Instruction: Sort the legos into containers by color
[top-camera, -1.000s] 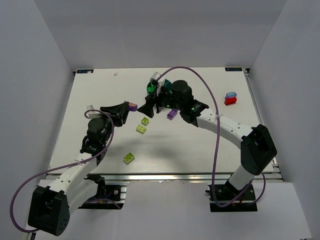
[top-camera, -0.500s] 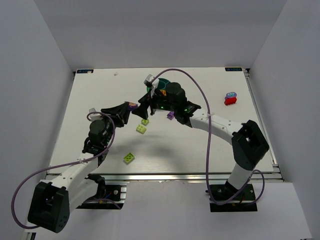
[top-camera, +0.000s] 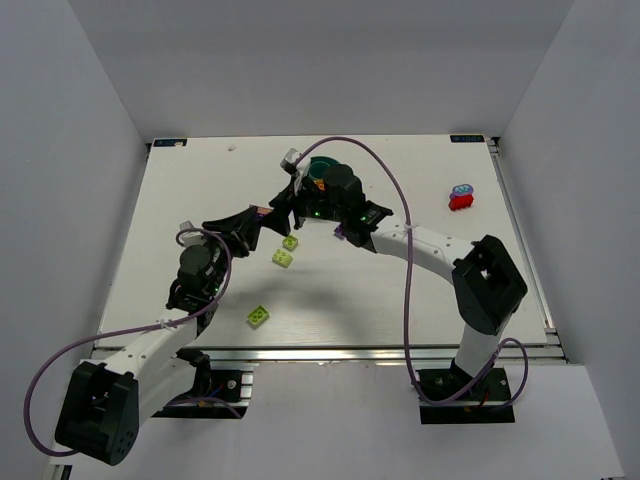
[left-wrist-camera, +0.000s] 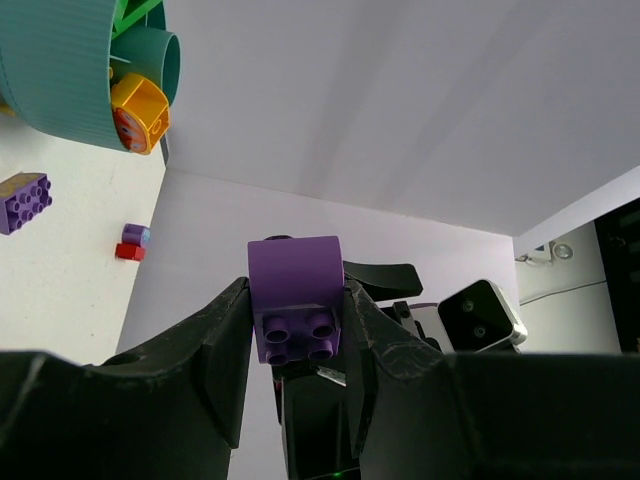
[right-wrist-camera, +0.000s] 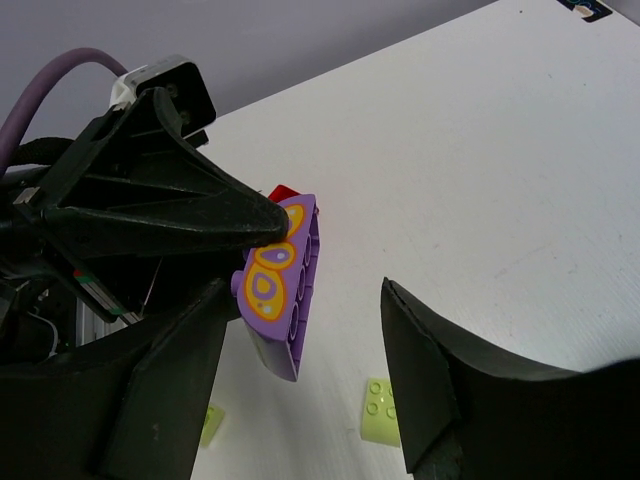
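the white worktop (top-camera: 180, 180) carries a round teal bowl (left-wrist-camera: 55, 80) toward its far middle. near the bowl, on its near-left side, lies a lime green brick (top-camera: 290, 242), with a second lime brick (top-camera: 283, 258) just beside it. a third lime brick (top-camera: 258, 315) lies well apart from the bowl, close to the near edge. a flat purple brick (left-wrist-camera: 25, 202) sits near the bowl's near side. well to the bowl's right stands a red brick (top-camera: 460, 201) with a purple-blue piece on top.

Bowl (top-camera: 325, 165) sits far-centre on the tabletop (top-camera: 420, 290), with a raised brick (top-camera: 262, 212) just to its near left. Two bricks (top-camera: 283, 258) lie side by side nearer than that, a lone brick (top-camera: 259, 315) nearer still. Stacked bricks (top-camera: 461, 197) sit way off right.
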